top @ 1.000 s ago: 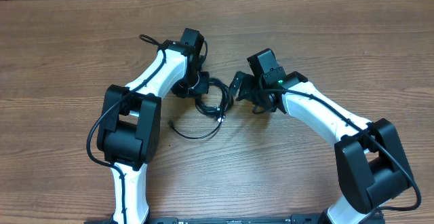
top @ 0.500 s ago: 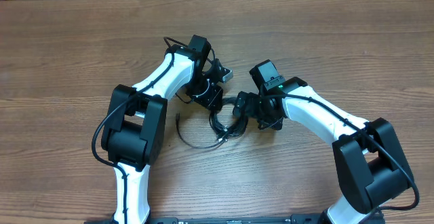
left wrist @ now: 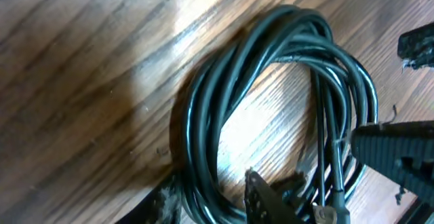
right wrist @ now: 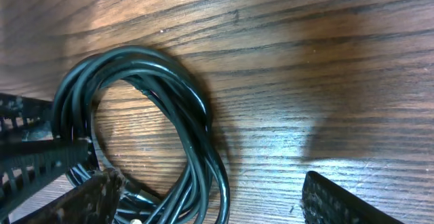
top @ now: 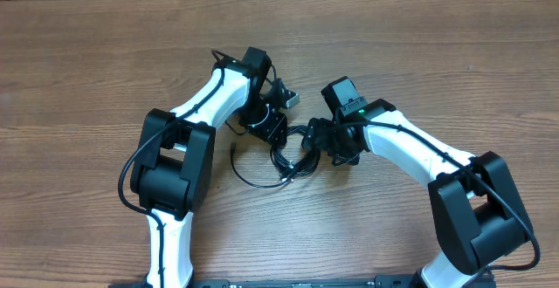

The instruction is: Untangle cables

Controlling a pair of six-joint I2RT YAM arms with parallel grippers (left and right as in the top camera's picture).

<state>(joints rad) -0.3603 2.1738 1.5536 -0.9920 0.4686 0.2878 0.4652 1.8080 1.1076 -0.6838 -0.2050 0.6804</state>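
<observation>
**Two Arms Meet Over a Knot of Black Cord**

At the middle of a wood-grain bench (top: 437,44), the cables (top: 293,159) lie bunched in one small, tight coil of several glossy black turns, flat on the boards between the two robots. A single loose strand (top: 249,176) leaves the coil on its left side and curves over the bare wood to a small plug end, which lies apart from the bundle.

The left arm (top: 210,96) reaches in from the left and the right arm (top: 410,148) from the right, their heads close together over the coil.

Seen from its own wrist, the left pincer (left wrist: 213,203) straddles the near edge of the coil, with a cluster of turns running between its fingers (left wrist: 268,197). It is not yet clenched on those turns but still closing around them.

The right pincer (right wrist: 210,190) is released, its jaws spread wide. One of its fingers (right wrist: 81,200) sits against the edge of the coil, and the other stands well off over bare wood. A few turns lie in the gap between them, nipped by neither.
</observation>
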